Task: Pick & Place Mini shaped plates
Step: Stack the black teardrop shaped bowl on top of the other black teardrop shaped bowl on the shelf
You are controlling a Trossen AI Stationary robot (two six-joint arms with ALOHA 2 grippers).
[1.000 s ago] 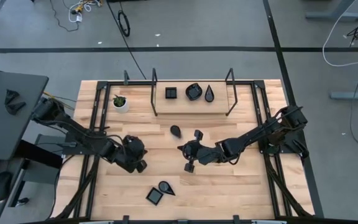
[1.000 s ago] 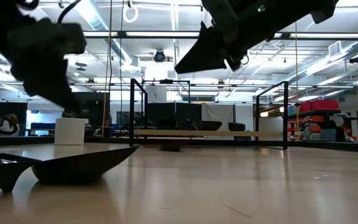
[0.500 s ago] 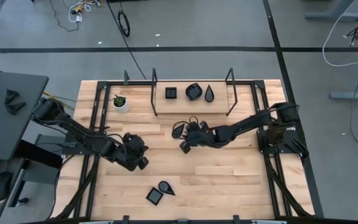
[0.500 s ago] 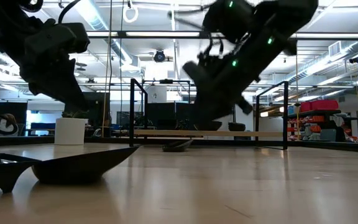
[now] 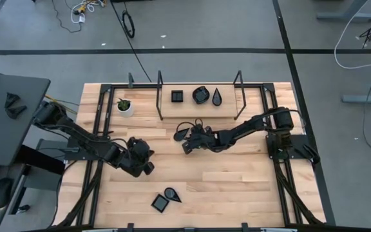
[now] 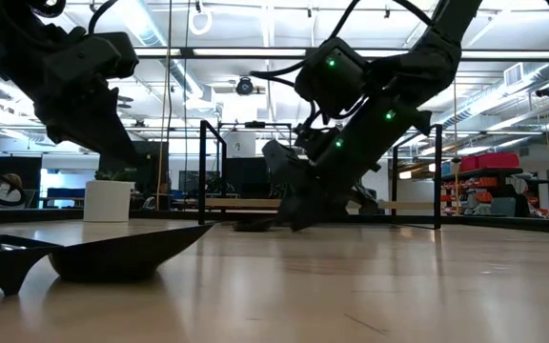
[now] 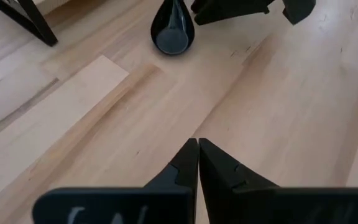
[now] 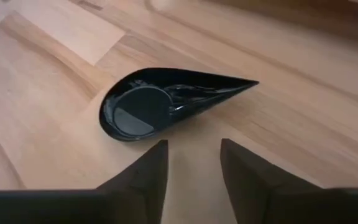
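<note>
Swung back across the table, right hand (image 5: 187, 143) hovers empty, fingers parted, just short of a teardrop plate (image 8: 160, 104).

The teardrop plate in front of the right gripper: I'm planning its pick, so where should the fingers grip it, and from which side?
Probably the teardrop plate's rim at the narrow tail, from above. It lies flat on the table, the rim being its only raised edge. The open right gripper has it just ahead of its fingertips.
</note>
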